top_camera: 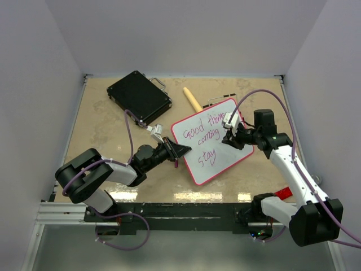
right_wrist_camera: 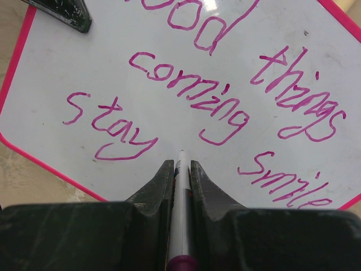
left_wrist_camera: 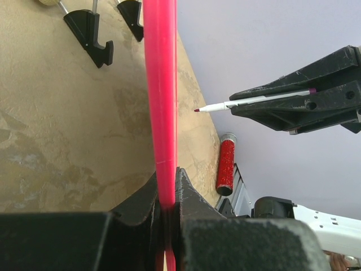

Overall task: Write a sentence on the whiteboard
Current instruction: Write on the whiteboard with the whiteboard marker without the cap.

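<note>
The whiteboard (top_camera: 217,152) lies tilted at the table's middle, white with a red-pink rim. Its pink-purple sentence (right_wrist_camera: 225,107) reads "Good things coming smile stay". My left gripper (top_camera: 181,151) is shut on the board's left rim, seen edge-on as a red strip (left_wrist_camera: 159,101) in the left wrist view. My right gripper (top_camera: 231,138) is shut on a white marker (right_wrist_camera: 181,192) with a purple end; its tip hovers just right of "stay", slightly above the board. The marker (left_wrist_camera: 248,101) also shows in the left wrist view.
A black hard case (top_camera: 139,96) lies at the back left. A tan cylinder (top_camera: 192,99) lies behind the board. A red glittery tube (left_wrist_camera: 226,164) lies at the table's right edge, also seen in the top view (top_camera: 284,193). Grey walls enclose the table.
</note>
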Tool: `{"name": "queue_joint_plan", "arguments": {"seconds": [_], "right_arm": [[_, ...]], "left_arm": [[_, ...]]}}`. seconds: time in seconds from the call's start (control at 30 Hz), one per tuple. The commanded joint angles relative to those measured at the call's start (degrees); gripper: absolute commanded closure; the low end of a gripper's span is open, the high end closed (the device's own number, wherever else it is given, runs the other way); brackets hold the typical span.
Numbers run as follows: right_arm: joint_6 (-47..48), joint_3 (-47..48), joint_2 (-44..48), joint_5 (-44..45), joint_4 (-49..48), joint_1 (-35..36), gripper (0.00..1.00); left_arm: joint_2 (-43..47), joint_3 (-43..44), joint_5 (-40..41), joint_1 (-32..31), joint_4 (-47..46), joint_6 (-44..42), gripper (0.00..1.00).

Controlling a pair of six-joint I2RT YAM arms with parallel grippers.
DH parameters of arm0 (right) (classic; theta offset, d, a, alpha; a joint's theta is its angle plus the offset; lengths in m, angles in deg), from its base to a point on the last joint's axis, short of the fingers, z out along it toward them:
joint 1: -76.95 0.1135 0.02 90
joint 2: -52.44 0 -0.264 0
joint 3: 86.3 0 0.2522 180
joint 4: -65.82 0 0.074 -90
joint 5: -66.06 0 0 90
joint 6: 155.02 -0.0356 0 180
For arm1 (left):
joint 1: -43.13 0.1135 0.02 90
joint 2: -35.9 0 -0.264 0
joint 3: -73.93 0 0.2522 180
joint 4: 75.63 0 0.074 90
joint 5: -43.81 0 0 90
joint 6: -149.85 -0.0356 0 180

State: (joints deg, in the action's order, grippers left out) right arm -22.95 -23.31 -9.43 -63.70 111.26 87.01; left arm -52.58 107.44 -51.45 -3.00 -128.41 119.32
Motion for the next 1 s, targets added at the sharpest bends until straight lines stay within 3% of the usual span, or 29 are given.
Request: {"name": "queue_joint_plan", "arguments": {"seconds": [0.0, 0.97], "right_arm": [[1.1, -0.1, 0.5, -2.2, -0.1, -0.4, 1.00], [4.5, 0.0, 0.3, -1.2, 1.2, -0.8, 1.00]], "left_arm": [[1.1, -0.1, -2.2, 0.2, -6.6, -2.9, 1.00], [2.4, 0.5, -2.6, 0.2, -4.6, -4.4, 1.00]]}}
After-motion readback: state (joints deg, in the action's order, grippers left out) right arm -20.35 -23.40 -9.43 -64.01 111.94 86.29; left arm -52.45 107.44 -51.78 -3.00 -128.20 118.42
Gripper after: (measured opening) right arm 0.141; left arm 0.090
